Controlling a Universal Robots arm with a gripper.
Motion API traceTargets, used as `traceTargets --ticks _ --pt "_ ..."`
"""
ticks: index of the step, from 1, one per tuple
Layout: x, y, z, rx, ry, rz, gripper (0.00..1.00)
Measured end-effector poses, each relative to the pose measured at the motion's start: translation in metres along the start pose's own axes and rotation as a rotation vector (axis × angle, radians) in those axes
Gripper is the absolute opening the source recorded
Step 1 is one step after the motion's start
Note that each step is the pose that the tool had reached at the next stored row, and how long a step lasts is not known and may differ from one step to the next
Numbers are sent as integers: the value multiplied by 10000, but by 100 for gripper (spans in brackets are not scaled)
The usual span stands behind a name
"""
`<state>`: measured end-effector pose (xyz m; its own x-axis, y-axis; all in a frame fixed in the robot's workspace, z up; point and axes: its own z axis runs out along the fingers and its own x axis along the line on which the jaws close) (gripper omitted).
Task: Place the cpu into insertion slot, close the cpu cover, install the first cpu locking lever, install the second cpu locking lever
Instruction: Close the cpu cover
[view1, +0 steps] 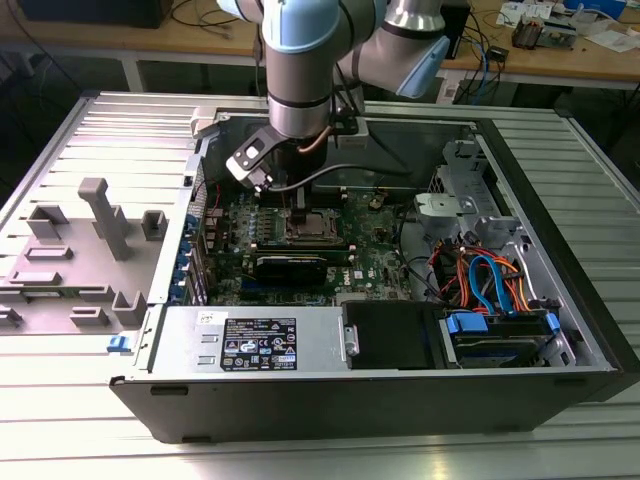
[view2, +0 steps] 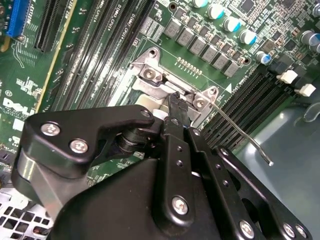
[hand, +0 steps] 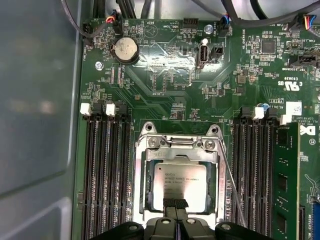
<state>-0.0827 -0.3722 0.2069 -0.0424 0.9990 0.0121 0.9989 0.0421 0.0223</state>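
Note:
In the first wrist view the cpu (hand: 180, 175), a silver-grey square, lies flat in the insertion slot (hand: 148, 181), whose dark rim shows around it. The cpu cover (hand: 177, 144), a silvery frame, lies down around the chip. My gripper (hand: 175, 204) is shut, its black tips resting at the chip's near edge. A thin wire locking lever (hand: 233, 186) runs beside the socket. The second wrist view has the gripper (view2: 175, 103) at the cover (view2: 155, 86), and the lever (view2: 245, 137) sticks out with its end free. In the exterior view the gripper (view1: 300, 205) hangs over the socket (view1: 312, 226).
Long black memory slots (hand: 107, 170) flank the socket, with a green card (hand: 286, 185) standing beside one bank. A coin battery (hand: 124, 50) and the grey case wall (hand: 35, 100) lie beyond. Orange and blue cables (view1: 488, 280) and a grey fixture (view1: 100, 220) sit to the sides.

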Motion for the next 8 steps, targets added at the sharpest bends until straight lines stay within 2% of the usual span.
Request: traceTargets --ticks 3,8 --pt "1 -2 -1 -1 2 1 11" --pt "1 -1 -76 -8 -2 0 11"
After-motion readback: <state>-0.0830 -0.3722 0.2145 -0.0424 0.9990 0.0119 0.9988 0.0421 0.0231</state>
